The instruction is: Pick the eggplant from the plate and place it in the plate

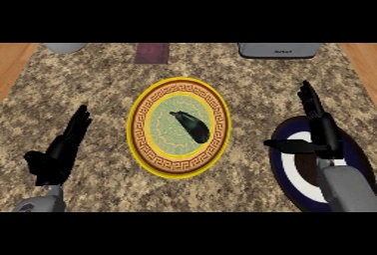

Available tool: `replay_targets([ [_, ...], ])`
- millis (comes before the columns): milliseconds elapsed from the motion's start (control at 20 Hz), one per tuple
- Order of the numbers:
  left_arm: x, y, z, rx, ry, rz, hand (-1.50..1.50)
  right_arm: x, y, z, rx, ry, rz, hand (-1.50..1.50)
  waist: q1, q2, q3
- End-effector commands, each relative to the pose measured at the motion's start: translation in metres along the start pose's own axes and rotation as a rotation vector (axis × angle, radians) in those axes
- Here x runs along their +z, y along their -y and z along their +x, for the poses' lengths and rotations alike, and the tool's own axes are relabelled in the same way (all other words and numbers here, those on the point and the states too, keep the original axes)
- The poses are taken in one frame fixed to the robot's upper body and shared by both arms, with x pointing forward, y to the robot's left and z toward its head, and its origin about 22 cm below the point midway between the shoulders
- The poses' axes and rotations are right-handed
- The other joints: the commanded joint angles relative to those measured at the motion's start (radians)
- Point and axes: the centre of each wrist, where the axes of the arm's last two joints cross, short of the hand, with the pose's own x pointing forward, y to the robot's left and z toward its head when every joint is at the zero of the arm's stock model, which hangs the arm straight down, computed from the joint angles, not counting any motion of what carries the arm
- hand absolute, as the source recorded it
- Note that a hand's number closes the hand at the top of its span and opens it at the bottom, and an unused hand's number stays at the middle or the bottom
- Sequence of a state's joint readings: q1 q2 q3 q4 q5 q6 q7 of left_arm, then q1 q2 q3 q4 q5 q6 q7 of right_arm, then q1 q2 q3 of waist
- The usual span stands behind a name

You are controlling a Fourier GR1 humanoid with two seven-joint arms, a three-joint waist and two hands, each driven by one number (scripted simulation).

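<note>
A dark eggplant (191, 126) lies on the yellow-rimmed patterned plate (146, 144) in the middle of the counter. To the right sits a dark blue plate with white rings (288, 167), partly hidden by my right forearm. My right hand (321, 132) hovers over that blue plate, fingers straight and pointing away, thumb stretched left, holding nothing. My left hand (60, 151) rests open at the lower left, well clear of the yellow plate.
A grey appliance (280, 50) stands at the back right edge, a grey object (65, 47) at the back left, and a dark purple rectangular thing (152, 53) at the back middle. Wooden strips border the speckled stone counter (95, 89) on both sides.
</note>
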State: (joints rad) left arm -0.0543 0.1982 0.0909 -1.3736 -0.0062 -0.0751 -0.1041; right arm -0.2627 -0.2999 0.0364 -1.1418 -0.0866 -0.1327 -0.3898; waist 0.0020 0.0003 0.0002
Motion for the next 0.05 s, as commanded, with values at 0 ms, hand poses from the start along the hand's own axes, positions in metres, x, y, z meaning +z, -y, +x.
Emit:
replay_targets([
  [0,0.0020,-0.0054,0.0070,0.017,-0.002,-0.019,0.00,0.0042,0.0112,-0.0222,0.028,0.024,-0.018,-1.50,0.002,0.000,0.000],
])
